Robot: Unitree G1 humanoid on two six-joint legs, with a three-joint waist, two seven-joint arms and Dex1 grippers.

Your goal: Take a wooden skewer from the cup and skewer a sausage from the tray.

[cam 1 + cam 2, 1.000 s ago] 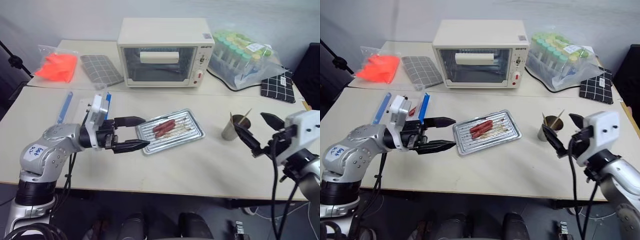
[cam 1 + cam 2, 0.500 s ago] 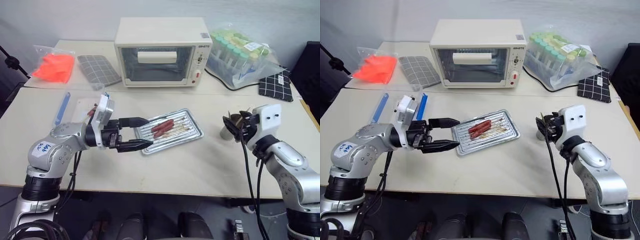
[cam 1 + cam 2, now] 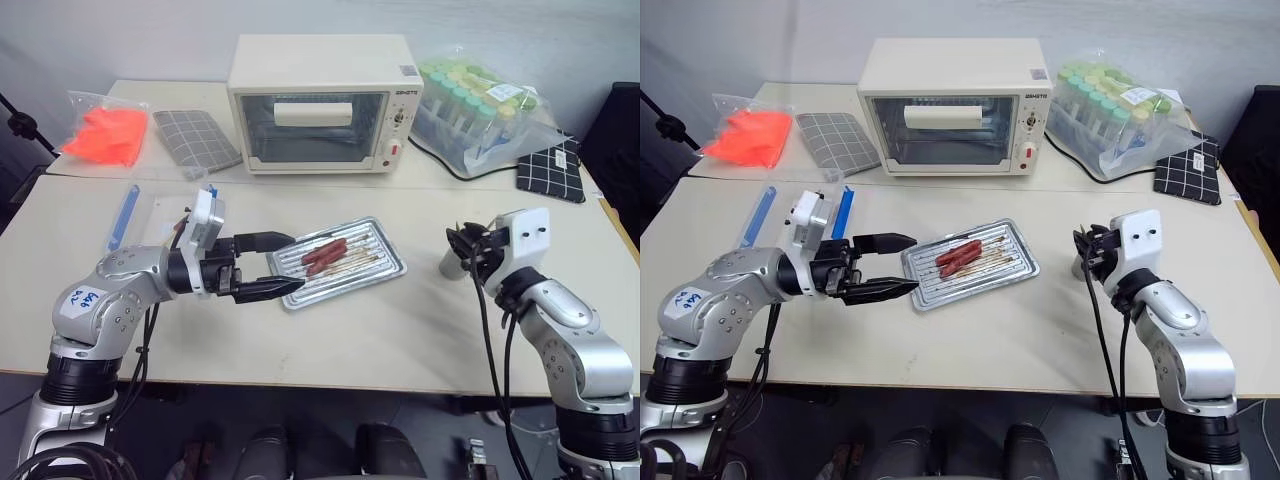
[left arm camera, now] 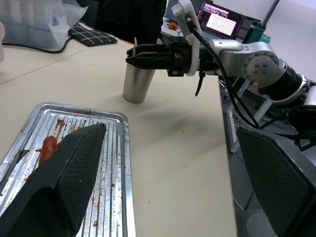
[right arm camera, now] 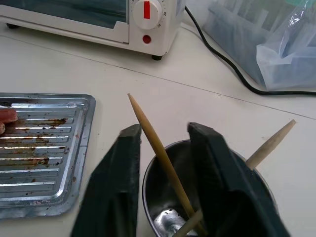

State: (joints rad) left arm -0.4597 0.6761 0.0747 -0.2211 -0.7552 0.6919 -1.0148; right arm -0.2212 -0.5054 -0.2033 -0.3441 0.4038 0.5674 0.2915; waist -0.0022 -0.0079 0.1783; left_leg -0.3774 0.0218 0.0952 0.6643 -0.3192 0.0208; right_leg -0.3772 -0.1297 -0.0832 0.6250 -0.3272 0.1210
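Observation:
The grey cup (image 3: 454, 263) stands on the table to the right of the silver tray (image 3: 378, 258) and holds a few wooden skewers. My right gripper (image 3: 462, 245) is level at the cup's rim. One leaning wooden skewer (image 5: 159, 159) passes between its fingers, close to one finger (image 5: 129, 148); a narrow gap remains on the skewer's other side. Dark red sausages (image 3: 328, 254) lie on the tray's ribbed bottom. My left gripper (image 3: 288, 263) hangs wide open at the tray's left end, pointing right, with nothing in it.
A cream toaster oven (image 3: 320, 105) stands behind the tray. A clear box of capped tubes (image 3: 490, 115) and a black checked cloth (image 3: 555, 160) are at the back right. An orange bag (image 3: 108, 132) and a grey checked mat (image 3: 200, 140) are at the back left.
My right arm has come forward and down to the cup, and its jaws have narrowed around a skewer. The left arm and gripper have kept still.

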